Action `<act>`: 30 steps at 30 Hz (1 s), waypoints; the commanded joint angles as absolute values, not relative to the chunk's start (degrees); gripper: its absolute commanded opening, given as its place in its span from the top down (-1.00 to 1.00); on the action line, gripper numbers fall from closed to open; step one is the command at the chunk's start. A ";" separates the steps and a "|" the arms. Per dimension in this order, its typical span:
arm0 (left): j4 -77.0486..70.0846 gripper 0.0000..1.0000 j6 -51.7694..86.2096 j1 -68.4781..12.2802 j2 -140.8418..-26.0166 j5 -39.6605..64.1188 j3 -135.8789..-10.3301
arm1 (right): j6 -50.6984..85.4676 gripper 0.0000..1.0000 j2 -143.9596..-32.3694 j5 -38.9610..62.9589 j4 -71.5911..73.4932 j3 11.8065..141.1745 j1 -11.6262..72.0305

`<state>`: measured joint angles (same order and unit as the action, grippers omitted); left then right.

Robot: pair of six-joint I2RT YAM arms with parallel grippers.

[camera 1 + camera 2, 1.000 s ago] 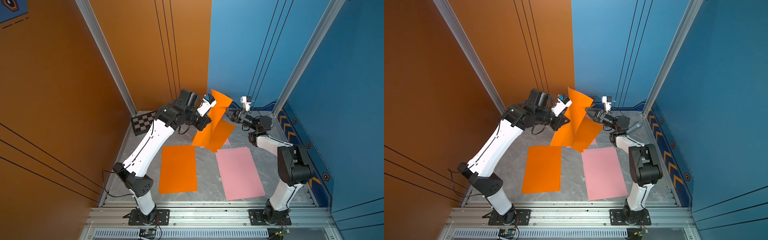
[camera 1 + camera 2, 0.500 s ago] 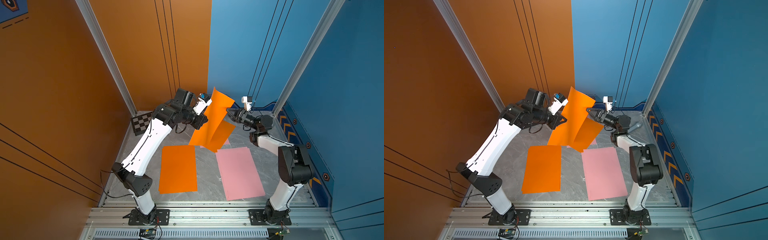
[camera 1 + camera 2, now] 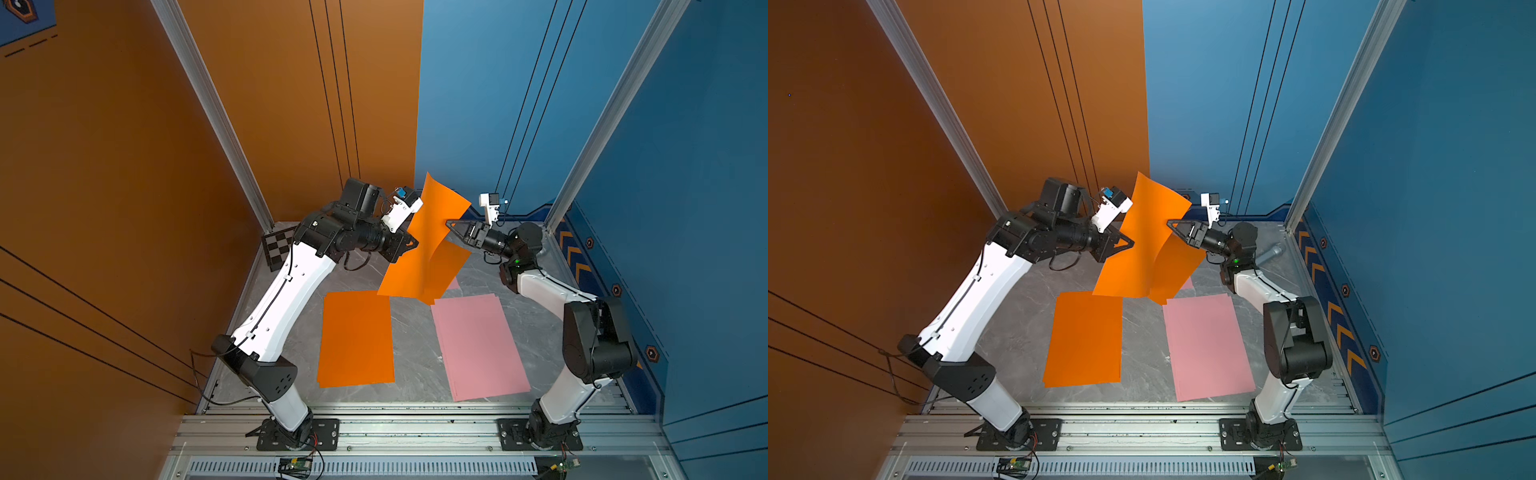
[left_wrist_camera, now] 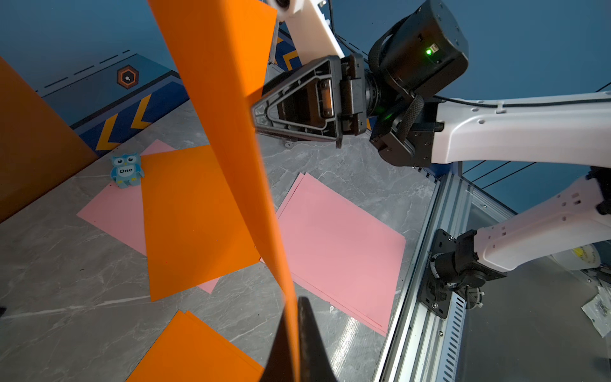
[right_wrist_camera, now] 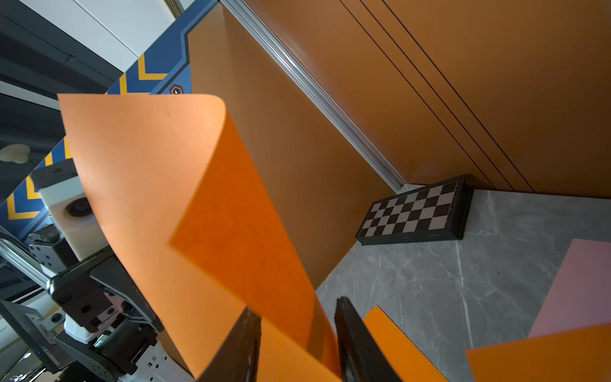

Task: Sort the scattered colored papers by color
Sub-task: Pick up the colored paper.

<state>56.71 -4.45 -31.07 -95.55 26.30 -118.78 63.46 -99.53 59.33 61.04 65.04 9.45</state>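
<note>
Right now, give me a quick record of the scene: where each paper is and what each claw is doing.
Lifted orange sheet: in the air, curled
Left claw: shut on that sheet's edge
Right claw: jaws apart around its other edge
Orange stack: flat, robot's left side
Pink stack: flat, robot's right side
Unsorted: orange sheet lying over a pink sheet, at the back
Other: checkered board, owl toy

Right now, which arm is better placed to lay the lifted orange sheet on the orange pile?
Probably left: the left gripper is clamped on the lifted orange sheet, and the orange pile lies on that arm's side.
</note>
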 commanded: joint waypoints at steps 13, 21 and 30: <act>53.09 0.06 0.82 -26.38 -93.72 24.03 -113.58 | 47.53 1.00 -93.63 56.65 37.85 67.73 10.67; 52.37 -0.96 13.41 -20.29 -93.64 2.33 -107.25 | 18.04 1.00 -86.70 39.02 -7.81 77.00 19.41; 41.33 -0.96 25.66 -8.25 -81.44 -3.21 -85.53 | 11.76 1.00 -81.07 27.25 -20.16 78.70 31.61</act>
<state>46.52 20.53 -9.67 -87.29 0.75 -89.23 16.64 -83.09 33.32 -12.01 77.43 28.12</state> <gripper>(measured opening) 0.981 0.046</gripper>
